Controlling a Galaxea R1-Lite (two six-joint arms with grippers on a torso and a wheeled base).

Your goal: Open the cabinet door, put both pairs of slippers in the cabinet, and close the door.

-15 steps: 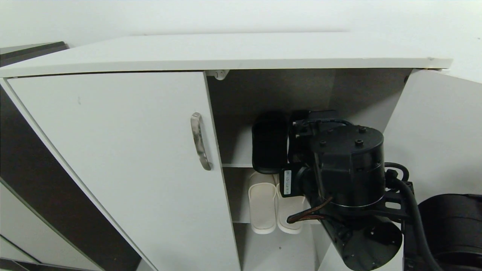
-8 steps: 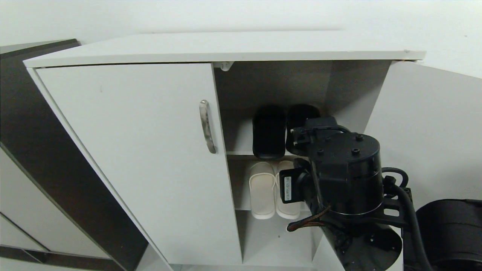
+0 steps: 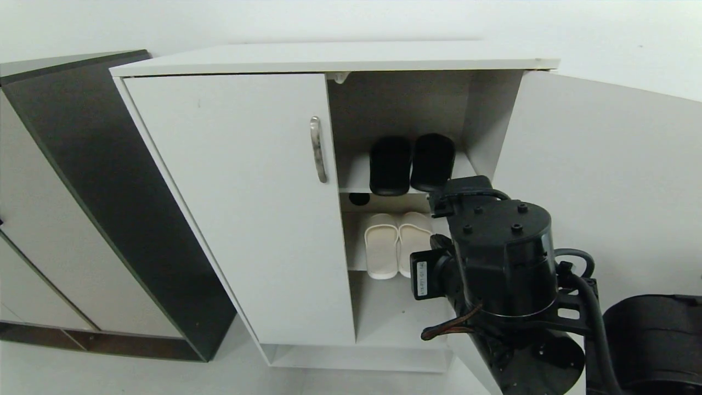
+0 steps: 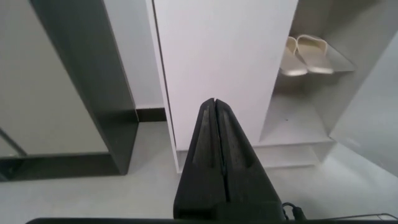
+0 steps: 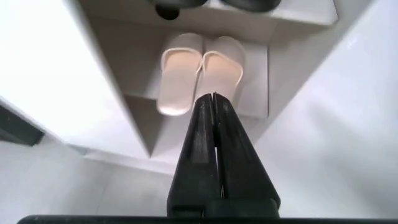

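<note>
"Counting the slippers, what do you get?"

"Four, in two pairs. The black slippers (image 3: 390,164) lie side by side on the upper shelf (image 3: 355,176) of the white cabinet (image 3: 329,55). The cream slippers (image 3: 382,244) lie side by side, touching, on the middle shelf (image 3: 355,258) right below, with their near ends at the shelf's front edge."

"And the doors?"

"Two. The left door (image 3: 236,192) is shut and carries one metal handle (image 3: 318,149) near its right edge. The right door (image 3: 592,164) stands swung wide open, so the right half of the cabinet is exposed. There are three levels in that half, and the cabinet floor (image 3: 395,312) is the lowest."

"Where are the grippers?"

"Both are outside the cabinet. The right gripper (image 5: 214,96) has its two fingers pressed together with nothing between them. It is on the near side of the opening, pointed toward the cream pair and apart from it. In the head view the right arm (image 3: 502,258) shows low in front of the open half. The left gripper (image 4: 214,101) is also closed on nothing, above the floor (image 3: 137,373) and facing the shut left door without touching it."

"Anything else around?"

"One dark-sided cabinet (image 3: 109,192) stands just left of the white one."
</note>
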